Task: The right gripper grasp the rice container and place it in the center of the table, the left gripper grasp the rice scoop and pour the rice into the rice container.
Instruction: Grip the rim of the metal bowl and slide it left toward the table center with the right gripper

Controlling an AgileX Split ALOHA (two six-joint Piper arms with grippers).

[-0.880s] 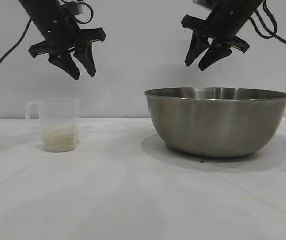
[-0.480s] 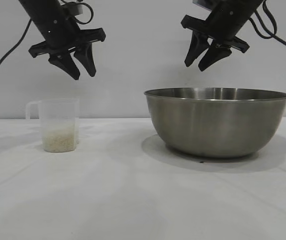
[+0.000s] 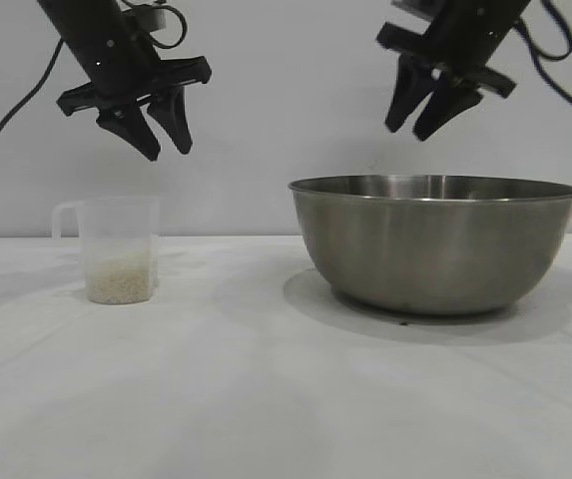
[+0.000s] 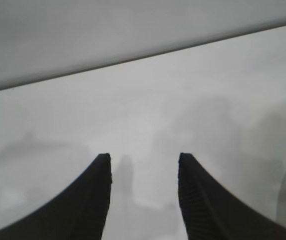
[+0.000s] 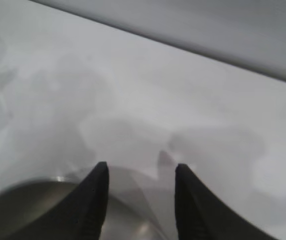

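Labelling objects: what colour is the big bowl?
Brushed grey steel bowl, with a thin rim; clearest in the exterior view.

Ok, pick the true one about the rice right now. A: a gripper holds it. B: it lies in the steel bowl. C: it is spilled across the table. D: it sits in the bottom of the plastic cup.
D: the rice fills the bottom of the rice scoop, which stands untouched on the table.

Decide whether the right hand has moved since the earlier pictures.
Yes. Against the rice container's rim, the right hand, open, sits higher and slightly further right.
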